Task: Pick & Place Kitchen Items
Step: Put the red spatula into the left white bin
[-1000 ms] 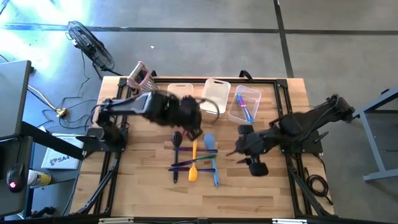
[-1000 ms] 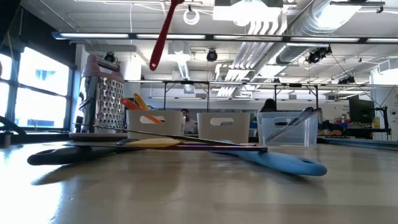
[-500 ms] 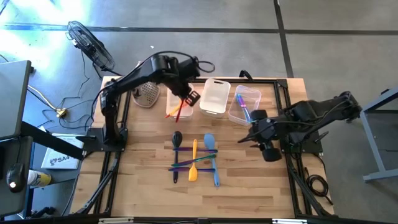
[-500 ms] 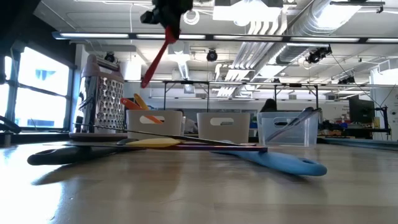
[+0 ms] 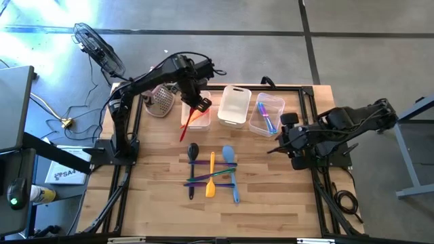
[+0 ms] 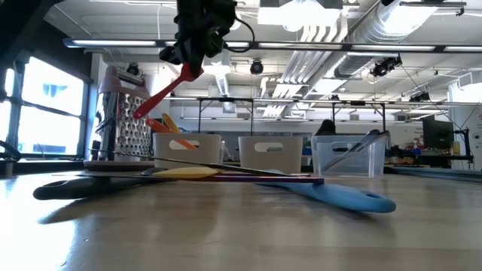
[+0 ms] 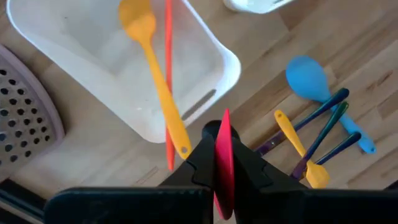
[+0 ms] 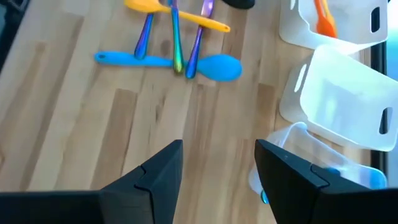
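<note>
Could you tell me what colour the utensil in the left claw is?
Red; the slim red plastic utensil in the left claw shows best in the low view.

Both arms are matt black throughout, built of rounded tubular links with bulkier cylindrical joint housings. In the high view the left arm [image 5: 146, 85], in the upper left of the frame, carries thin black cables looping loosely beside its wrist. The right arm [image 5: 352, 122], at the right of the frame, looks chunkier, with a rounded motor block near its wrist. The left tool [image 7: 222, 163] has 2 black fingers tapering to a narrow wedge. The right tool [image 8: 217, 163] has 2 broad, angular black fingers [image 8: 160, 171] with faceted, bevelled faces.
</note>
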